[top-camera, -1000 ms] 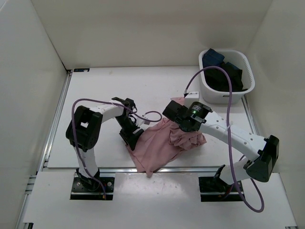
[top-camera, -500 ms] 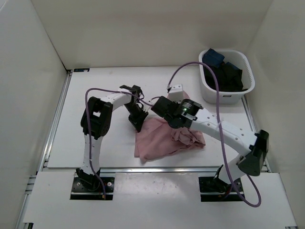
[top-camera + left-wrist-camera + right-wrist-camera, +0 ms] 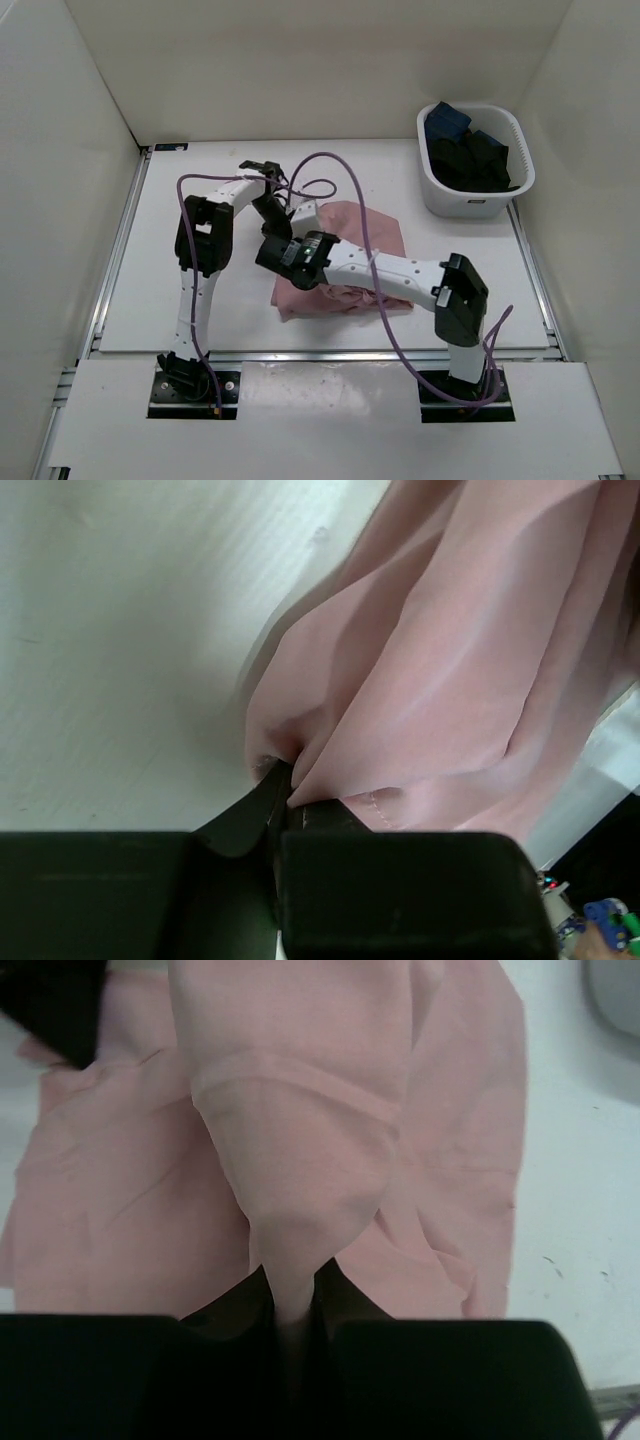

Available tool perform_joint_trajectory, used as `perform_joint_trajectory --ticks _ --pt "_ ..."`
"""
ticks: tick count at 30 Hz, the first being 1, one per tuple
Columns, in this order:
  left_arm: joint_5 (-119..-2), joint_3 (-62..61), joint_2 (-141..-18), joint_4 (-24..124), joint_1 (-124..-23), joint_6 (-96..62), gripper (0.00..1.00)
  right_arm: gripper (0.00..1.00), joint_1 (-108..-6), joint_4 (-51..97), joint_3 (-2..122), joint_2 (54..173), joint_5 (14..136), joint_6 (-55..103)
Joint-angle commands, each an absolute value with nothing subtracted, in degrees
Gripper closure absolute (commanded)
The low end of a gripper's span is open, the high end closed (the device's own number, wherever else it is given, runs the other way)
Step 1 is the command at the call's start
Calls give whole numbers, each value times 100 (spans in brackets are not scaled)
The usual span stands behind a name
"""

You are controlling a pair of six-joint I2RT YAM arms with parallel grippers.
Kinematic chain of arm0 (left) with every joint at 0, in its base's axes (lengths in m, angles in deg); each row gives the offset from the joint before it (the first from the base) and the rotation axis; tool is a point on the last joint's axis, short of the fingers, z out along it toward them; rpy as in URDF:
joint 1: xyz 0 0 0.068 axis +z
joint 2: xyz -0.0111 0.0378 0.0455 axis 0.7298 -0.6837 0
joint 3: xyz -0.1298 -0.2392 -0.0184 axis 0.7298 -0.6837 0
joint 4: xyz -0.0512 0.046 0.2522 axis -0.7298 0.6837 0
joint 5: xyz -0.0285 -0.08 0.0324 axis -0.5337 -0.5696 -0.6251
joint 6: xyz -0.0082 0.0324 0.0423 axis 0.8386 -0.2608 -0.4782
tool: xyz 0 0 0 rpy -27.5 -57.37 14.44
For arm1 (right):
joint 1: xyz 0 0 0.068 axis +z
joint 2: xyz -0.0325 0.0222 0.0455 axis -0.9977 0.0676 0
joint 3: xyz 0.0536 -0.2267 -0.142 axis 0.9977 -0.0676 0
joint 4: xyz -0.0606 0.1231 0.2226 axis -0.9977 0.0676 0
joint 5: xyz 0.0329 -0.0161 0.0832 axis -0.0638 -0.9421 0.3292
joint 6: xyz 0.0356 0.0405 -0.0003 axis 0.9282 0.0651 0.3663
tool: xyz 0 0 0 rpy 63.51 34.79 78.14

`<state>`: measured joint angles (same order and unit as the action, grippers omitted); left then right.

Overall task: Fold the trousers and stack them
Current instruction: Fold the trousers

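The right gripper (image 3: 272,250) has swung left, ending just beside the left gripper (image 3: 272,218); the pink trousers (image 3: 355,225) now trail to its right, spread flatter.

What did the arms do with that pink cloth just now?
Both arms drew the thin dusty-pink fabric trousers farther onto the white table; the right gripper swept left, the left gripper moved farther back, both still clamped on them. The white basket of dark clothes stayed put.
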<state>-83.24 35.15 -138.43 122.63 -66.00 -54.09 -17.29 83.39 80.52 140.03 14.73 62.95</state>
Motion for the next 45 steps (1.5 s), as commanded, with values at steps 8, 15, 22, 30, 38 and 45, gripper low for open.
perform_joint_trajectory --ticks 8,15,22,30,38,45 --pt "-7174 3905 -13961 12050 -6278 -4899 84 58 -1616 7509 9064 15050 2489 5614" --pt "-6225 4160 -13724 12050 -6006 -4767 54 18 -1564 7007 9055 14287 3087 4770" --pt "-4057 4380 -12776 11638 -5803 -4652 38 39 -1922 6322 6869 12336 2226 5636" --pt "-3725 4441 -11854 11470 -6171 -4951 25 93 -4047 5076 5154 11886 3770 6175" --pt "-7145 1853 -10938 12094 -7042 -4924 44 100 -4745 4187 3678 11772 5459 6939" --pt "-6498 -347 -10727 10742 -7332 -4758 45 100 -5017 4010 3027 11885 5540 7476"
